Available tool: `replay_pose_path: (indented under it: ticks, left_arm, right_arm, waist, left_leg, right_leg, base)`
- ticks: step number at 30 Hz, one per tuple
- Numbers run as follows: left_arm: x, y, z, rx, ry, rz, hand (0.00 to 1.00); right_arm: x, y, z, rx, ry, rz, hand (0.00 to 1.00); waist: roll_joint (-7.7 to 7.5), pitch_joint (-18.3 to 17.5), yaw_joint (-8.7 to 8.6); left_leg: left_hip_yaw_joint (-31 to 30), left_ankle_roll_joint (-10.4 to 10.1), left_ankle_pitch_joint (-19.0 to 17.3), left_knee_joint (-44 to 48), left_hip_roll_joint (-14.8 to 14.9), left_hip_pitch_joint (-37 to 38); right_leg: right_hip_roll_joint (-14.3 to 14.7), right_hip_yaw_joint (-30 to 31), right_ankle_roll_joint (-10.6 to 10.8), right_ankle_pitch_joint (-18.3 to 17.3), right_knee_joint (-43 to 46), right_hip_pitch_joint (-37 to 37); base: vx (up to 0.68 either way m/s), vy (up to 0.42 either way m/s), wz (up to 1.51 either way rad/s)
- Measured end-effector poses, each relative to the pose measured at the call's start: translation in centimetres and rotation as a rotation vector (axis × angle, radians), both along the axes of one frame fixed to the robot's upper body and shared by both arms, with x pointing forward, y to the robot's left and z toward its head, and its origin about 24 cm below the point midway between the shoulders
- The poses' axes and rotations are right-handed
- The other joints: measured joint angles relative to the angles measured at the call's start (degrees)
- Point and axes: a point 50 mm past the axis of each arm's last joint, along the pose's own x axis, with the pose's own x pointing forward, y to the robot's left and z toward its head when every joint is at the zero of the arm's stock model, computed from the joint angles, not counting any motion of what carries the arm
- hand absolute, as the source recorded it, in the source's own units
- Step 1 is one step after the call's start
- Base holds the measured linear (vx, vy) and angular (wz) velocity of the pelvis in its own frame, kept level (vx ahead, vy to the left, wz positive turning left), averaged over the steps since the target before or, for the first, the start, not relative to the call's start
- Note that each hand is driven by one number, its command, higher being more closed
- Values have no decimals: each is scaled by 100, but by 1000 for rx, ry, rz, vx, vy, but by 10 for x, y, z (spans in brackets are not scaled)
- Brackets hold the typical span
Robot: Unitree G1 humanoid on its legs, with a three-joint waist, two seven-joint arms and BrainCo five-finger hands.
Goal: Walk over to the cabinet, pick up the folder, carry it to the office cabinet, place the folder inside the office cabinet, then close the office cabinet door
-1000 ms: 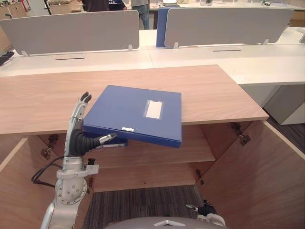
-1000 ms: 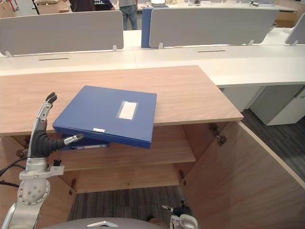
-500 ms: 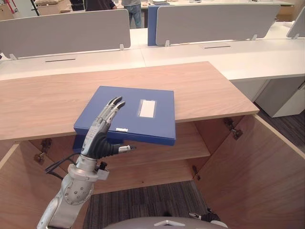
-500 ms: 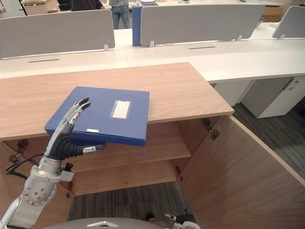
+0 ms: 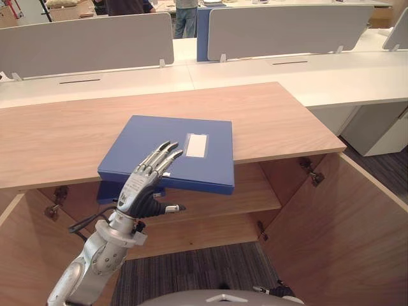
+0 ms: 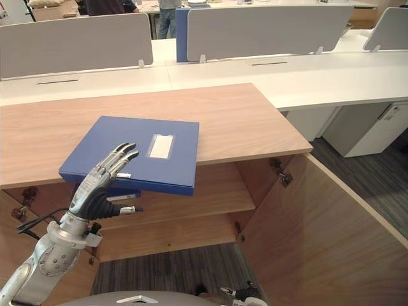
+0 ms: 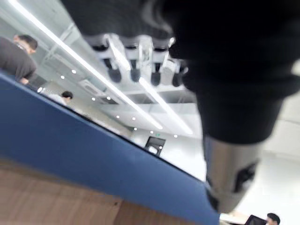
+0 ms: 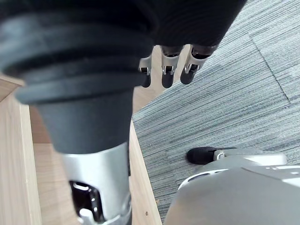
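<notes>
Left hand (image 5: pixel 143 188) up at near-left corner of folder (image 5: pixel 207 167): fingers straight and flat, thumb out to the side, holding nothing. Fingertips over the folder's lid in the head views. Contact unclear; per wrist view, just above the blue edge.

Folder flat on cabinet top (image 5: pixel 57 143), left of centre, near edge hanging past the front lip above the open shelf (image 5: pixel 255 194). Roughly square, thick near edge running left-right, slightly skewed, near-right corner furthest out. From the hand: ahead, towards far and right.

Right hand (image 8: pixel 165 75) low by the floor, fingers hanging loose, well apart from folder. Left clearly nearer.

Likely next: thumb under the overhang, fingers on top, clamp at near-left edge. Risk: corner grip, possible sag to the right.

Second blue item (image 5: pixel 108 192) on shelf just under the overhang; keep clear. Right door (image 5: pixel 344 245) swung open.
</notes>
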Motion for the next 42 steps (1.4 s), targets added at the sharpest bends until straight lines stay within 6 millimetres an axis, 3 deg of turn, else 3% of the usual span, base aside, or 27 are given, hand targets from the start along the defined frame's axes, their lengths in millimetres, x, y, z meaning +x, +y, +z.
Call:
replay_pose_path:
  ticks: [17,30,31,42]
  left_arm:
    - [8,-3,-25,57,23,145,0]
    - [19,-6,-32,77,-6,235,0]
    - [20,-6,-32,83,-9,236,100]
    - [30,-10,-32,117,-51,274,100]
  right_arm:
    - [-6,-2,-1,-4,13,-7,0]
    - [-6,-3,0,-6,13,-15,0]
    - [-6,-3,0,-6,13,-15,0]
    - [-5,-4,1,-8,7,-17,0]
  waist:
    - [61,-35,-164]
    - [131,-84,-229]
    - [130,-84,-230]
    - [145,-100,-297]
  left_leg:
    - [12,-39,-21,-184,3,95]
    - [50,-29,-33,-208,7,83]
    - [50,-30,-34,-208,7,82]
    - [48,-36,-38,-232,17,70]
  right_leg:
    - [9,7,44,-27,-43,-16]
    - [19,12,45,-26,-45,-61]
    - [19,11,45,-26,-45,-62]
    - [28,15,53,-63,-46,-92]
  base:
    - [0,0,0]
    - [0,5,-1]
    - [0,0,0]
    - [0,0,0]
